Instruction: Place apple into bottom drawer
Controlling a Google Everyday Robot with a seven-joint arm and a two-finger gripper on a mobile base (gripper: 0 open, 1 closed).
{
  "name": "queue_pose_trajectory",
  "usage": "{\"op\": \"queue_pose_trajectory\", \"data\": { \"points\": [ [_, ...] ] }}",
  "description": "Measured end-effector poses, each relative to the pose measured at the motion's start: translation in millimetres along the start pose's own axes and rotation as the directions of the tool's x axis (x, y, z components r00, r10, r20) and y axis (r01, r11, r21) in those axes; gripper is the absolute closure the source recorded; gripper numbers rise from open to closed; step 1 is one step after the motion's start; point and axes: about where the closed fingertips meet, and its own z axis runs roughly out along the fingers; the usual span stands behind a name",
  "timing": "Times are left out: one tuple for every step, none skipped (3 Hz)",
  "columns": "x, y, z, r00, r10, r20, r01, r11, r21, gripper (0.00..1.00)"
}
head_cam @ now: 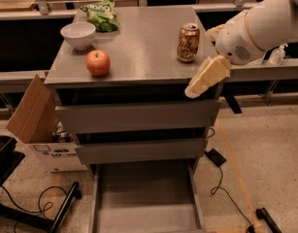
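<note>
The red apple (98,62) with yellowish patches sits on the grey cabinet top (139,47), near its front left, just in front of the white bowl (78,35). The bottom drawer (144,198) is pulled out below the two upper drawers; its flat grey floor holds nothing. My gripper (206,77) hangs from the white arm at the right, over the cabinet's front right corner, just below and right of the gold can (188,42). It is far right of the apple and holds nothing that I can see.
A green snack bag (101,13) lies at the back left of the top. An open cardboard box (34,118) stands on the floor left of the cabinet. Cables (221,178) run over the floor on both sides. A black base (8,178) is at lower left.
</note>
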Motion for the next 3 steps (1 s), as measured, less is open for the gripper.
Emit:
{"op": "queue_pose_trajectory", "data": {
  "points": [
    [0, 0, 0, 1.0, 0.0, 0.0, 0.0, 1.0, 0.0, 0.0],
    [-19, -7, 29, 0.997, -0.014, 0.073, 0.016, 0.9998, -0.016, 0.0],
    [-60, -19, 85, 0.976, -0.064, 0.209, 0.079, 0.9947, -0.066, 0.0]
  ]
}}
